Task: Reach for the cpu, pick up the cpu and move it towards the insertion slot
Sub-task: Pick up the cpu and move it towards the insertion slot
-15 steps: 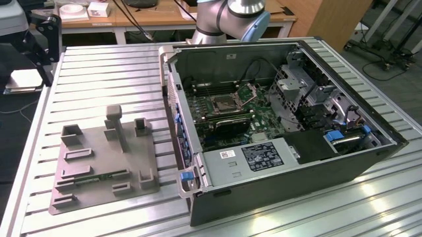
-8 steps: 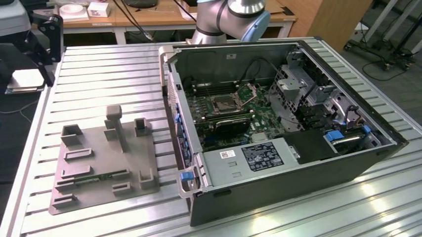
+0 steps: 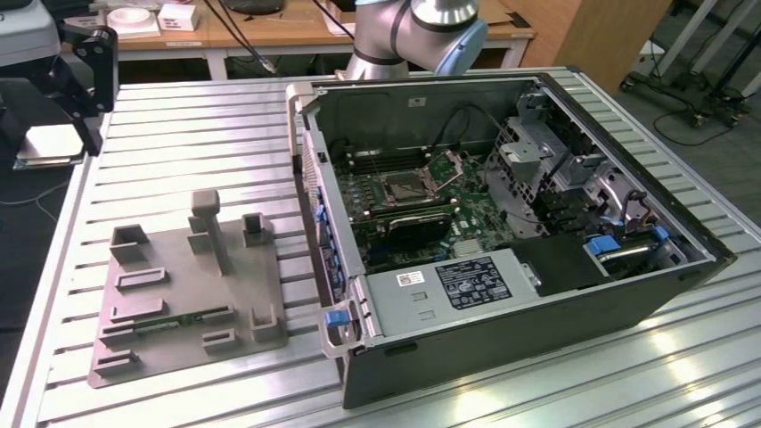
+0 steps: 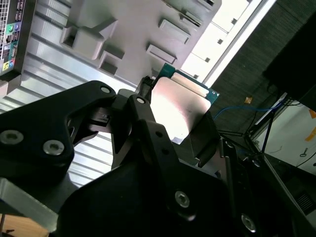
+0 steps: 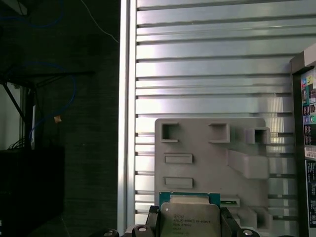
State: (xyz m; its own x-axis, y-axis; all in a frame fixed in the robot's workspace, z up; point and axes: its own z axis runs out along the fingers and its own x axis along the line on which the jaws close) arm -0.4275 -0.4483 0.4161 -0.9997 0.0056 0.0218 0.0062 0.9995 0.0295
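The cpu (image 3: 48, 143) is a flat silver square, held in the air over the table's edge at the exterior view's left. My black gripper (image 3: 69, 143) is shut on it. In the first wrist view the cpu (image 5: 190, 216) sits between the two black fingertips (image 5: 153, 219), its green rim showing. In the second wrist view the gripper (image 4: 173, 123) clamps the shiny cpu (image 4: 183, 101) by its edges. The insertion slot (image 3: 405, 187), a silvery frame with a dark centre and a raised hinged plate, lies on the green board inside the open computer case, well off toward the exterior view's right.
A grey moulded fixture plate (image 3: 178, 294) with pockets and posts lies on the ribbed metal table (image 3: 191, 134), below the held chip. The open computer case (image 3: 511, 223) has tall walls around the board. A desk with boxes stands behind.
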